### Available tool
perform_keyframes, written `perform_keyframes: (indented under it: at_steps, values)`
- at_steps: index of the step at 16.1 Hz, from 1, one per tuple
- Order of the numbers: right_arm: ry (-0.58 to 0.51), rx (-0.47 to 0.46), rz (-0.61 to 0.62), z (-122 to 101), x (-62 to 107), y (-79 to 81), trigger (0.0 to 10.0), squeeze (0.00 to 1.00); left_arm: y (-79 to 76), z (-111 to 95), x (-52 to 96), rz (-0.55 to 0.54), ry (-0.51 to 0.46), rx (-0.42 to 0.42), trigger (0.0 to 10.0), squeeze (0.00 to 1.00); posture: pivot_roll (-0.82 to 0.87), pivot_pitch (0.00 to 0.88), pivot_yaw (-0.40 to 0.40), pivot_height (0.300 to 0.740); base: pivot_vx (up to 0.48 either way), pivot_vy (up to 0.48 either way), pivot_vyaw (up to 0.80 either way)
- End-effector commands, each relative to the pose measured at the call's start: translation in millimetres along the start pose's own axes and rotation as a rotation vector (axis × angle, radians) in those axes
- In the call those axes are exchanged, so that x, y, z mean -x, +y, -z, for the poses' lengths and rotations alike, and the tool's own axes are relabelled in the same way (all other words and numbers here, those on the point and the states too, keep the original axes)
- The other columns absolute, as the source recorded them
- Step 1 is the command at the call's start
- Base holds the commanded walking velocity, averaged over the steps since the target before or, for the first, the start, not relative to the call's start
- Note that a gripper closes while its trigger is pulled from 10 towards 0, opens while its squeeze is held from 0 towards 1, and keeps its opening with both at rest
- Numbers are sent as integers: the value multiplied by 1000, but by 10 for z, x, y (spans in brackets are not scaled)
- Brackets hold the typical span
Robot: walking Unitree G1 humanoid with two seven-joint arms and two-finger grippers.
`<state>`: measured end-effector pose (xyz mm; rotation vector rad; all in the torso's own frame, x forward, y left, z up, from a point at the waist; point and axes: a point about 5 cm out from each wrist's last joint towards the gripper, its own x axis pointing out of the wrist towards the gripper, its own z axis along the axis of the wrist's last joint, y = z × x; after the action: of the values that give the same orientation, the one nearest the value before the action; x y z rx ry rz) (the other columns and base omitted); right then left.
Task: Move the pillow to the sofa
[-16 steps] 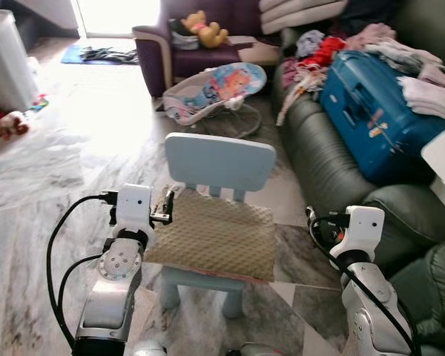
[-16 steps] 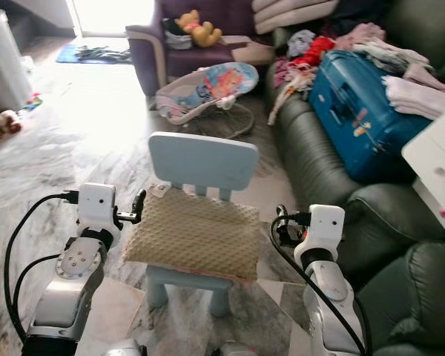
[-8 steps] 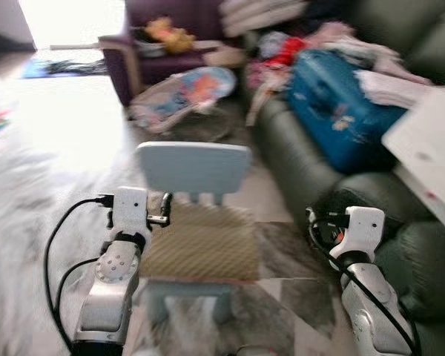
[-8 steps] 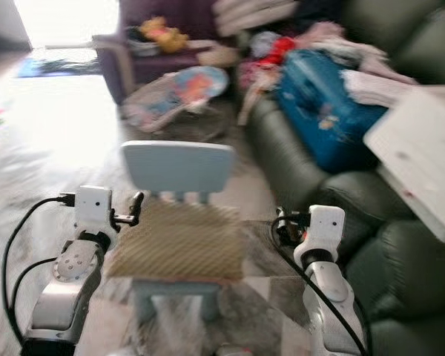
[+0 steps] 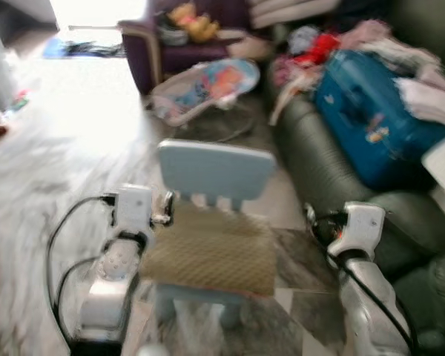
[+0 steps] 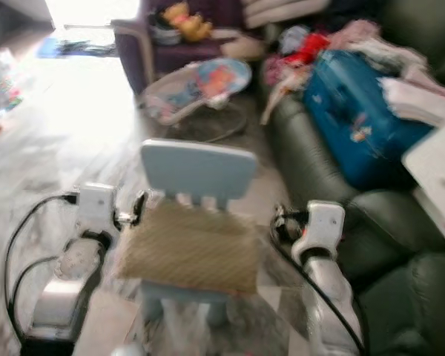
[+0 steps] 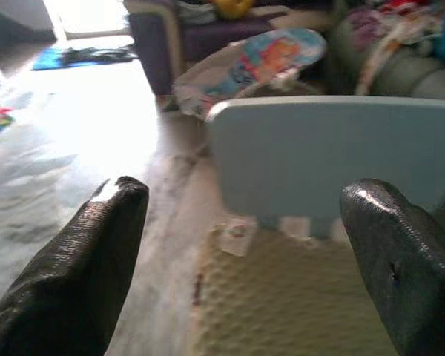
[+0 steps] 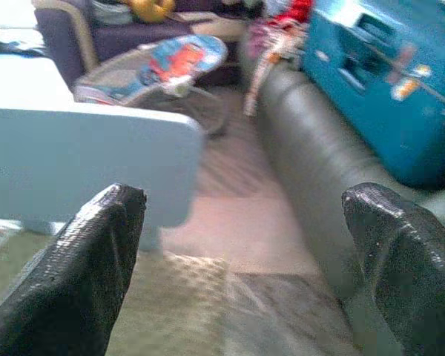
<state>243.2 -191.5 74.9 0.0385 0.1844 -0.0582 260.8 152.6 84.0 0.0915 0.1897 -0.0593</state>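
In a cluttered living room, beside a child's chair, the left gripper point(image 5: 167, 208) is hovering with its fingers spread wide at the near left edge of the pillow point(image 5: 211, 248), not touching it. The right gripper point(image 5: 317, 225) is hanging off the pillow's right side, over the floor between chair and sofa, its fingers likewise spread and holding nothing. The tan, dimpled pillow is lying flat on the seat of the pale blue chair point(image 5: 215, 169), its front edge overhanging the seat. It is looking soft and light, likely to sag and fold if lifted from one corner, so pinching both side edges at once, or gripping deep into a thick edge, is probably the surer hold; the nubbly fabric should resist slipping. To the right, the dark green sofa point(image 5: 322, 152) is carrying a blue suitcase point(image 5: 374, 119) and heaps of clothes point(image 5: 315, 52), leaving bare cushion mainly at its near end. A baby bouncer point(image 5: 208, 85) is sitting beyond the chair. The head views are blurred.
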Motion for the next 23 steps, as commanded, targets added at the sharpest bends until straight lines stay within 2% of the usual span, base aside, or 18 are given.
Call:
perform_keyframes:
  at_steps: [1,6,11,17,23]
  values:
    - [11,7,24,16,23,-63,10000,0,-58,-48,-4,27,-16,6,10000,0,-11,0,-52,740,270,398,0]
    - [19,6,28,27,24,-67,10000,0,-71,-43,1,25,-10,-3,10000,0,-11,0,-52,740,154,274,0]
    - [23,6,31,34,21,-73,10000,0,-98,-54,8,26,-20,-10,10000,0,-10,0,-54,740,0,0,-723]
    - [22,8,33,35,29,-66,10000,0,-142,-76,9,60,-27,-17,10000,0,-10,0,-53,740,0,0,0]
    - [28,8,44,42,37,-67,10000,0,-120,-65,18,53,-19,-10,10000,0,-8,0,-53,740,0,0,0]
